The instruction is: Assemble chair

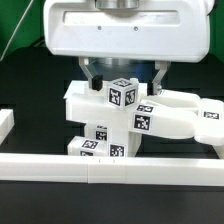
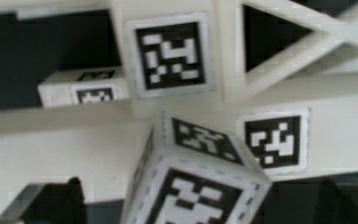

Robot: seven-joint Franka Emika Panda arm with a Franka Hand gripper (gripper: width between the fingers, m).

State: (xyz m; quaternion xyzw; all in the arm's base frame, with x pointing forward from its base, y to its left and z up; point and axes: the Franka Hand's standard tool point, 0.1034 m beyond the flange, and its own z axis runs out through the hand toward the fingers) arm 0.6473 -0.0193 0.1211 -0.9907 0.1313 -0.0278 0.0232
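The chair parts are chunky white pieces with black-and-white tags, stacked in the middle of the exterior view. A small tagged block [image 1: 122,96] sits tilted on top of a flat panel [image 1: 85,102]. A long piece [image 1: 185,117] reaches toward the exterior view's right, and another tagged block [image 1: 98,143] lies below. My gripper [image 1: 125,82] hangs straight over the top block, with a dark finger on either side of it and a gap to each. In the wrist view the block [image 2: 202,180] sits between the fingers [image 2: 51,203] with a gap on each side, above a cut-out frame [image 2: 282,45]. The gripper [image 2: 194,208] looks open.
The long white border rail [image 1: 110,166] runs across the front of the exterior view, close under the stack. A short white piece [image 1: 5,124] stands at the exterior view's left edge. The table is black.
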